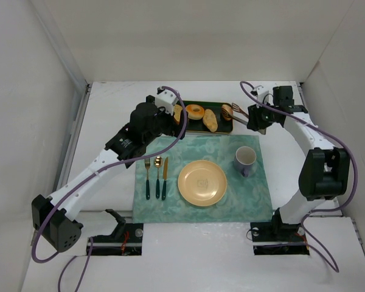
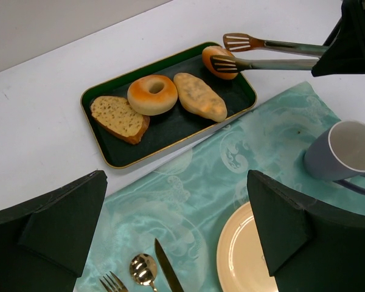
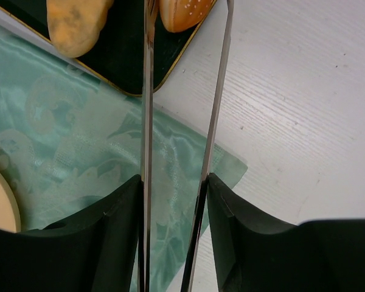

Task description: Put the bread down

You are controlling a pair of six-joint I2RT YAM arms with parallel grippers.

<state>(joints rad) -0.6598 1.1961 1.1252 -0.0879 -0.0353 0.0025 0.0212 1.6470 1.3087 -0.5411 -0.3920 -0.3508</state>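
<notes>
A dark green tray (image 1: 191, 129) at the back holds a ring-shaped bagel (image 1: 195, 112) and, at its right end, an orange-brown bun (image 1: 225, 112). In the left wrist view the bagel (image 2: 152, 94) lies mid-tray and the bun (image 2: 212, 56) sits between the tips of metal tongs (image 2: 274, 55). My right gripper (image 1: 258, 118) is shut on the tongs (image 3: 147, 121), whose two arms run up to the bun (image 3: 185, 13). My left gripper (image 2: 179, 231) is open and empty above the tray's left end (image 1: 164, 118).
The tray also holds a bread slice (image 2: 118, 117) and a long pale roll (image 2: 199, 96). A teal placemat (image 1: 170, 204) carries a yellow plate (image 1: 202, 182), a grey mug (image 1: 245, 160), and a fork, spoon and knife (image 1: 156, 176). White walls stand round the table.
</notes>
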